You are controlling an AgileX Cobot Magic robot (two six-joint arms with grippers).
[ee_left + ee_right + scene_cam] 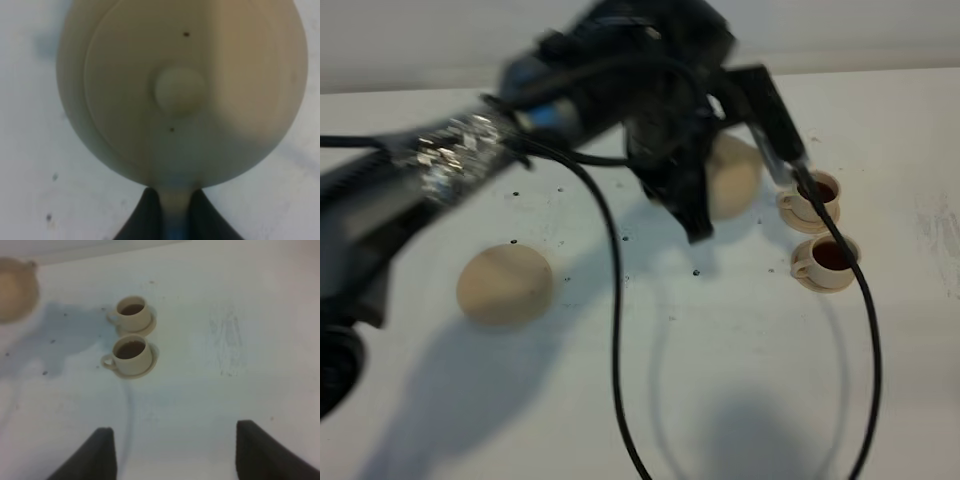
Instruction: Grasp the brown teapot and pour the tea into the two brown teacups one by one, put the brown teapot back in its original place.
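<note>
1. In the high view the left arm is blurred and covers much of the brown teapot (732, 176); only its rounded flank shows, and the spout and handle cannot be made out there.
2. The left gripper (175, 210) is clamped on the teapot's handle, its dark fingers (145, 220) pressed on both sides of it; the knobbed lid fills that wrist view.
3. The teapot is just beside the two brown teacups (131, 335), both dark with tea, each on a small saucer.
4. The flat saucer (505, 284) lies well apart from the teapot, bare.
5. The right gripper (175, 455) stands wide open and empty, away from the cups.
</note>
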